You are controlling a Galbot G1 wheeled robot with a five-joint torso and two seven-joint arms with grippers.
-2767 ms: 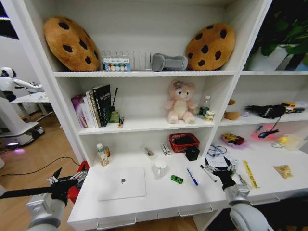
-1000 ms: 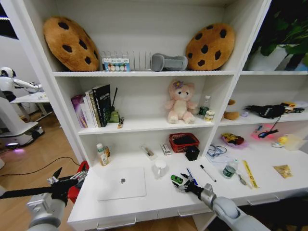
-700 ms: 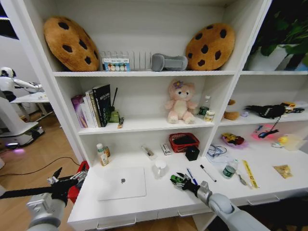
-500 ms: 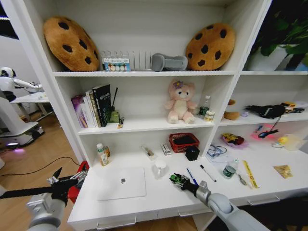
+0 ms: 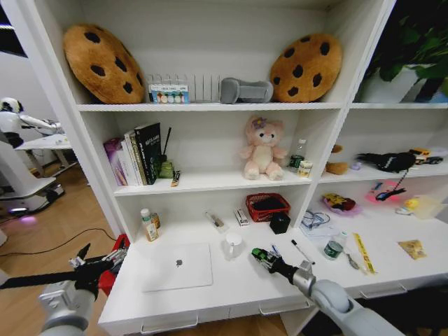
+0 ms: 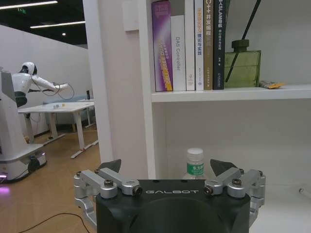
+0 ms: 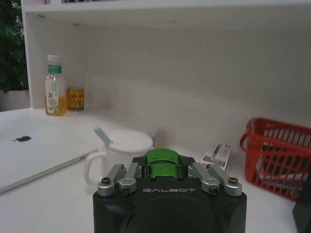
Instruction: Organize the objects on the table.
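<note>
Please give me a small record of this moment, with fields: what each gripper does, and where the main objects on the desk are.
right gripper: shut on the green toy car, above the white desk
left gripper: open, parked off the desk's left end
laptop: closed, flat on the desk, left of the white mug
blue pen: on the desk beside the right gripper
black pen: right of the blue pen
round tin: right of the black pen
</note>
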